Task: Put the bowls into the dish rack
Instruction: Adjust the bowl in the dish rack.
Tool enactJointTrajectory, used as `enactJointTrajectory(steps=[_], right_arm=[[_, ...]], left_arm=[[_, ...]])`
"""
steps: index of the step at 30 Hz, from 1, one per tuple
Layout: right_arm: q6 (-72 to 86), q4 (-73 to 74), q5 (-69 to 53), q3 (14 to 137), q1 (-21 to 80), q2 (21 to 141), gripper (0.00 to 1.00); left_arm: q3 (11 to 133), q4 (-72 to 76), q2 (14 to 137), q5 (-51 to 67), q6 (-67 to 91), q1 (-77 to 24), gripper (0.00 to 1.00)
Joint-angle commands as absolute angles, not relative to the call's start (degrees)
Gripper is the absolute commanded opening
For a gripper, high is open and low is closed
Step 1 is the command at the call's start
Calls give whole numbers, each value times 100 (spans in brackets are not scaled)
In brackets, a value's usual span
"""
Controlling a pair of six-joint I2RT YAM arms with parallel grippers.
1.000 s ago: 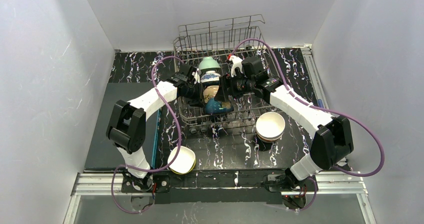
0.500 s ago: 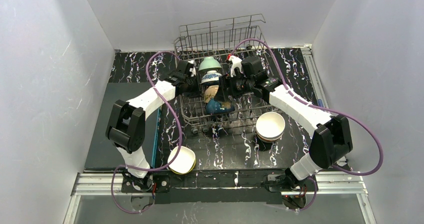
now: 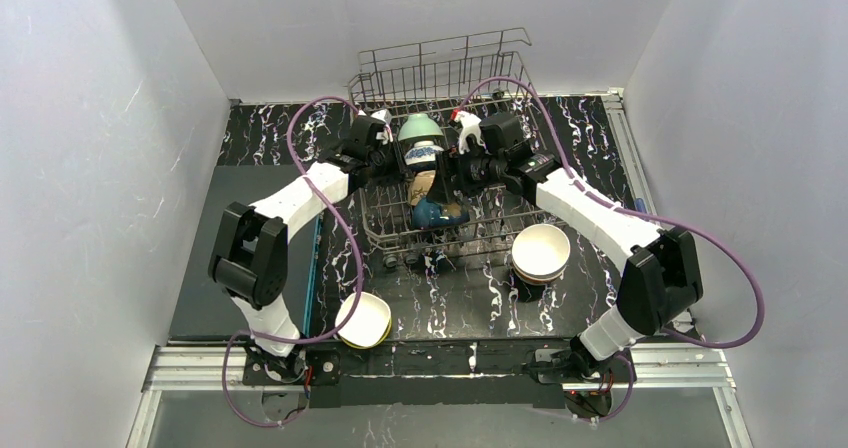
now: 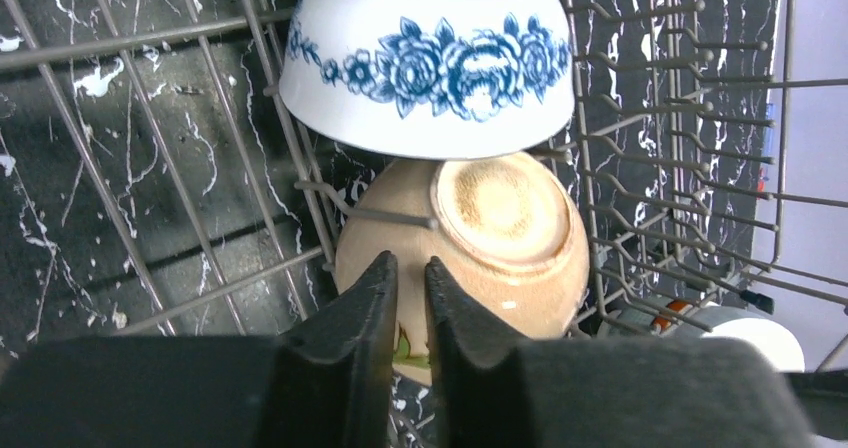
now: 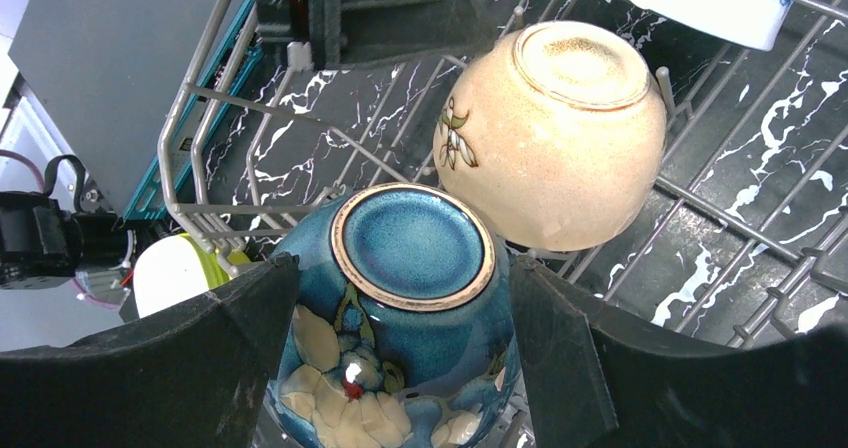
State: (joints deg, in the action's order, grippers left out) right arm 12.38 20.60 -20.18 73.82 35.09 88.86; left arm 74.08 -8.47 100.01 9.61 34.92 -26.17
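Note:
In the dish rack (image 3: 440, 63) several bowls stand in a row, front to back: teal-blue (image 3: 435, 212), tan (image 3: 424, 184), blue-patterned white (image 3: 423, 154), mint (image 3: 418, 126). My right gripper (image 5: 402, 263) reaches in from the right. Its jaws are open wide around the teal-blue bowl (image 5: 410, 308), which lies foot toward the camera with a finger on each side. My left gripper (image 4: 405, 264) is shut with only a slit between its tips. It holds nothing and sits just left of the tan bowl (image 4: 500, 218), below the blue-patterned bowl (image 4: 430, 58).
A yellow-green bowl (image 3: 363, 320) with a white inside sits on the table near the left arm's base. A stack of bowls (image 3: 541, 251) stands right of the rack's front corner. Upright tines and rack wires (image 4: 690, 168) surround both grippers.
The left arm has drawn its gripper a little toward the back of the rack, beside the row of bowls. The right gripper has barely shifted and keeps the teal-blue bowl between its fingers.

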Motion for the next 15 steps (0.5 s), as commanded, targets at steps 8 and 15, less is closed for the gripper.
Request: enactJointTrajectory(steps=[8,15], right_arm=[[650,3807,-388,7283,3932,9549,81],[708,4015,-338,7102,3946,9648,69]], left_arm=[[6943,-1207,8651,1664,3335,-2761,40],[6667,-1377,8109,1773,3325,-2751,48]])
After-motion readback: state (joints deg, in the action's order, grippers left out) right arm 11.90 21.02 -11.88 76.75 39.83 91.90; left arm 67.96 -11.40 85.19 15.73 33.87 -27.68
